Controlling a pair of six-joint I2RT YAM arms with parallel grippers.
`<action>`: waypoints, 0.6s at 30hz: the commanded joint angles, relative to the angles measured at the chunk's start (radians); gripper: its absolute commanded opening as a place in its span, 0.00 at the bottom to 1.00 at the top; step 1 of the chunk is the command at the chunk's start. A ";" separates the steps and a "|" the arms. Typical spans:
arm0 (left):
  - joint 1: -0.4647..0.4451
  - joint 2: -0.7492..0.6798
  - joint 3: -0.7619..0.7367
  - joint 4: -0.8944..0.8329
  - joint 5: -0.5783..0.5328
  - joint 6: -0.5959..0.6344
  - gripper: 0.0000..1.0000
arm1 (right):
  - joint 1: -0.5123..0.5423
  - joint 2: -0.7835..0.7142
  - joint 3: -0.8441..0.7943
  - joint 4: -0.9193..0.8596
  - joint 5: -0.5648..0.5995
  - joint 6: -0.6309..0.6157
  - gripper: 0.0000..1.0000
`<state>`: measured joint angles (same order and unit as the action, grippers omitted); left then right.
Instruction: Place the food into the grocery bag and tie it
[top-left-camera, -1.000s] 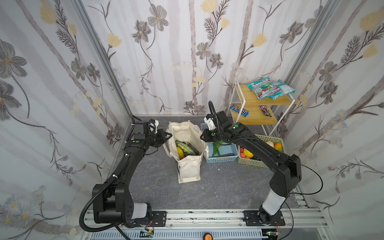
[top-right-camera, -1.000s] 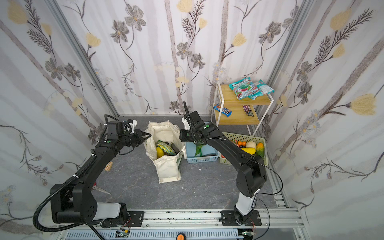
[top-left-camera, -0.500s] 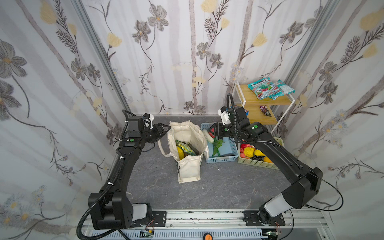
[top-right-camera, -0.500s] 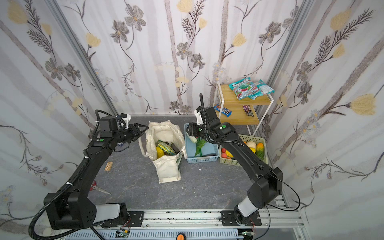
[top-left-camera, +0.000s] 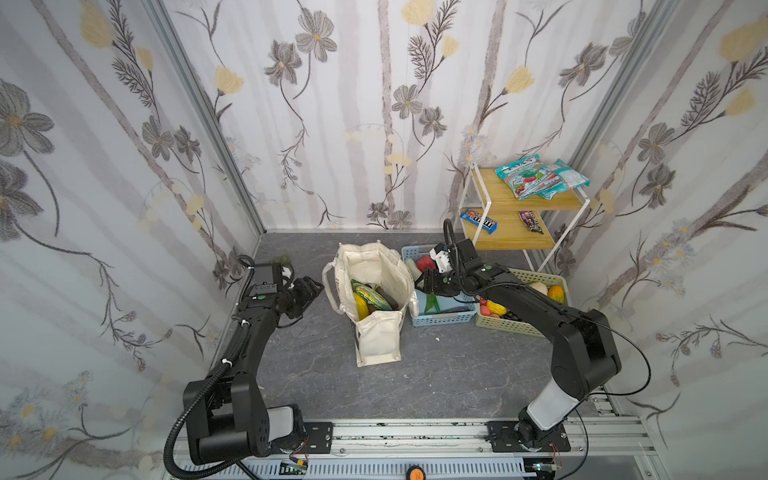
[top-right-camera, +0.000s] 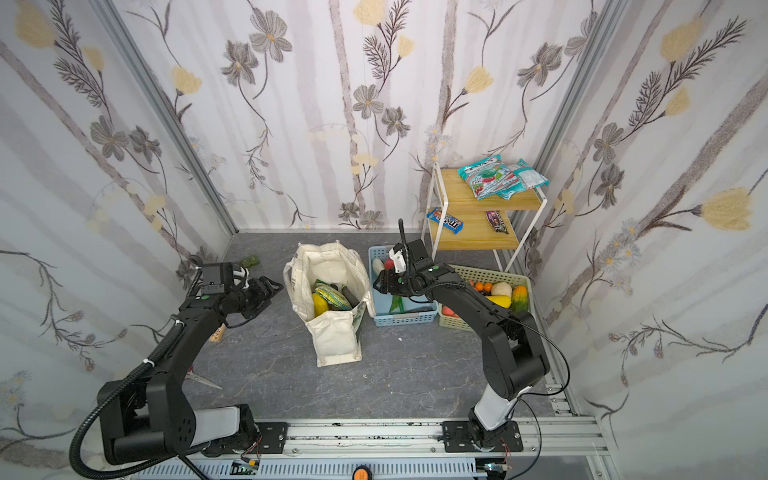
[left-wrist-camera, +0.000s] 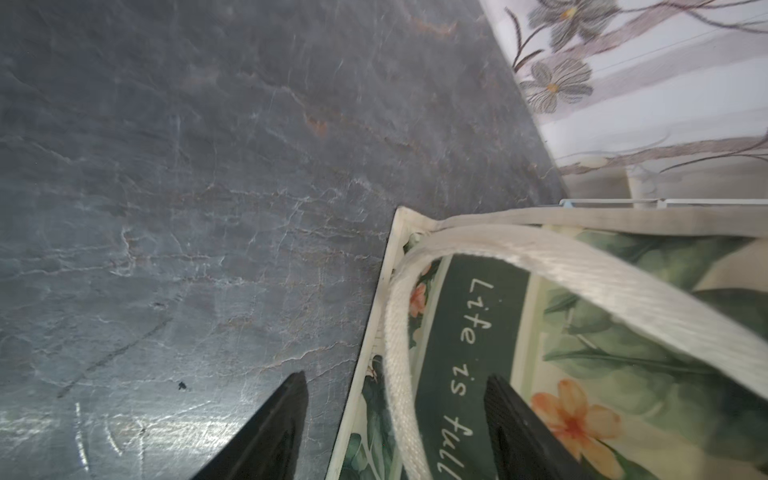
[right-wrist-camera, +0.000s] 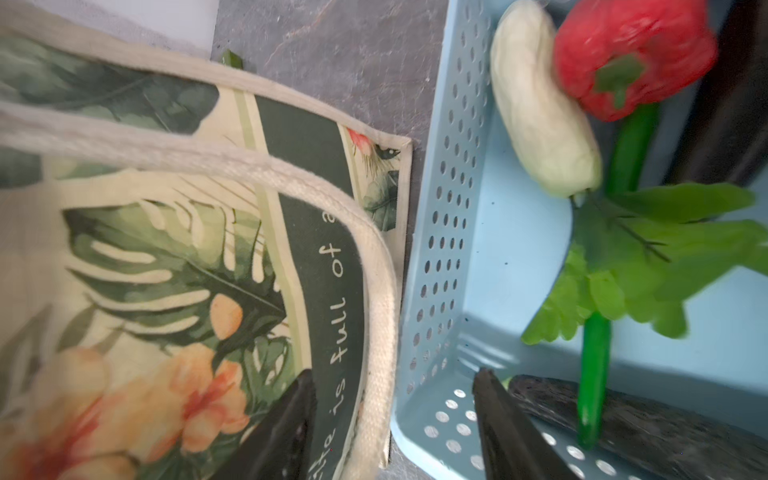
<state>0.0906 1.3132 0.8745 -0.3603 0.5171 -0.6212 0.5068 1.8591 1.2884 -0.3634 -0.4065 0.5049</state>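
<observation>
Both top views: the grocery bag (top-left-camera: 376, 338) is stood just beside the blue basket (top-left-camera: 442, 318), with bare floor (top-left-camera: 436, 374) on its other side. The left gripper (top-left-camera: 316, 289) and right gripper (top-left-camera: 419, 286) are held open and empty, one at each side of the bag.

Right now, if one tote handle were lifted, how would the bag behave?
Probably floppy: the grocery bag is soft canvas with a sagging mouth. Its handle looks like limp webbing, likely to drape. The food inside would probably weigh it down.

Opened left gripper (top-left-camera: 312, 289) and right gripper (top-left-camera: 419, 285), dropped the grocery bag (top-left-camera: 376, 345) handles (top-left-camera: 326, 286), pulled back from its sides.
</observation>
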 joint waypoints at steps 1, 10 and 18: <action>-0.039 0.027 -0.013 0.093 0.045 -0.005 0.71 | 0.014 0.041 -0.007 0.085 -0.035 0.020 0.60; -0.083 0.123 -0.031 0.163 0.023 -0.014 0.73 | 0.024 0.129 -0.001 0.138 -0.042 0.039 0.54; -0.119 0.193 -0.028 0.215 0.019 -0.024 0.69 | 0.050 0.152 0.021 0.139 -0.047 0.041 0.41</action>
<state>-0.0254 1.4918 0.8459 -0.1913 0.5423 -0.6395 0.5495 1.9999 1.2926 -0.2646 -0.4393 0.5411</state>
